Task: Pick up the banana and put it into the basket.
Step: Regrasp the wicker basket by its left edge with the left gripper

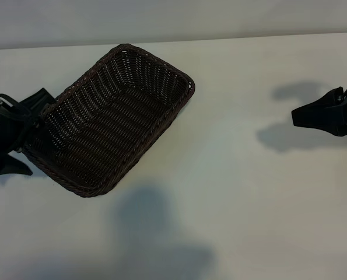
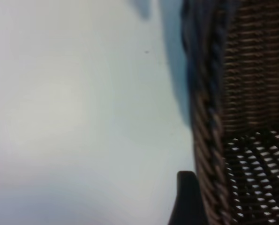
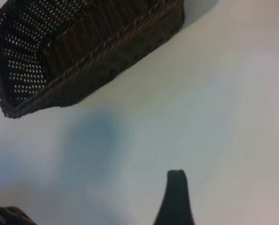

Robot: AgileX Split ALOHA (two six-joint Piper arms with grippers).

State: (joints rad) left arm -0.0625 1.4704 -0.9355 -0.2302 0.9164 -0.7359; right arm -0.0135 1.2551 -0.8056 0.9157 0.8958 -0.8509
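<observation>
Robot lab: bare white table (image 1: 249, 204)

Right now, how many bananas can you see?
0. The basket looks empty and the table around it shows no banana. One could be hidden under the left hand at the basket's left end.

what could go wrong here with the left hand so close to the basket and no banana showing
The left hand sits at the rim of the basket, and the left wrist view shows a fingertip right beside the braided edge; it may snag or shove the basket. No banana shows in any view, so there may be nothing to grasp. The right hand waits open far across the table.
</observation>
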